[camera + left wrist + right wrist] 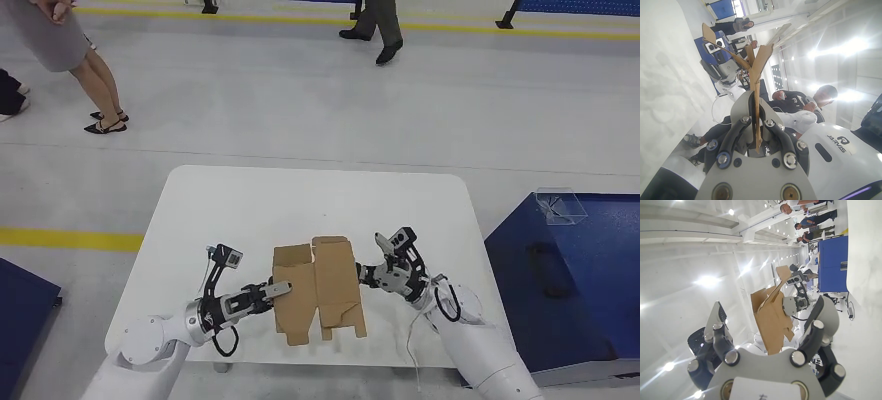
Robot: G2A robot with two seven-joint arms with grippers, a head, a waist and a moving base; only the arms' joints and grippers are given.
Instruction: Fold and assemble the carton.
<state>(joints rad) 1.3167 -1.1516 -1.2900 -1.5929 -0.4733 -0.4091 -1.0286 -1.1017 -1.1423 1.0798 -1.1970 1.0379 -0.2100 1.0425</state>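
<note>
Carton (318, 290): brown blank, mostly flat, held up over the near middle of the white tabletop (250, 210), between the two arms. Short end flaps are partly splayed; no walls are squared up yet.

Left end effector (755, 98): pressed together on one side edge of the carton, with the cardboard pinched edge-on between the pads. The grip looks firm, and the sheet runs straight out from the jaws before forking into two flaps.

Right end effector (770, 308): fingers spread wide, level with the opposite side edge. The carton's edge sits in the gap between them, not clamped. Whether either pad touches the board cannot be told.

Step in hand, by judgement: early. The blank is secured on one side and the second grasp is being lined up before the carton is opened.

Next move likely calls for the right fingers to close on their edge without pushing the sheet sideways. The two arms would then work against each other to pop the flat panels into a tube. The thin board may buckle if it is squeezed off a crease.
</note>
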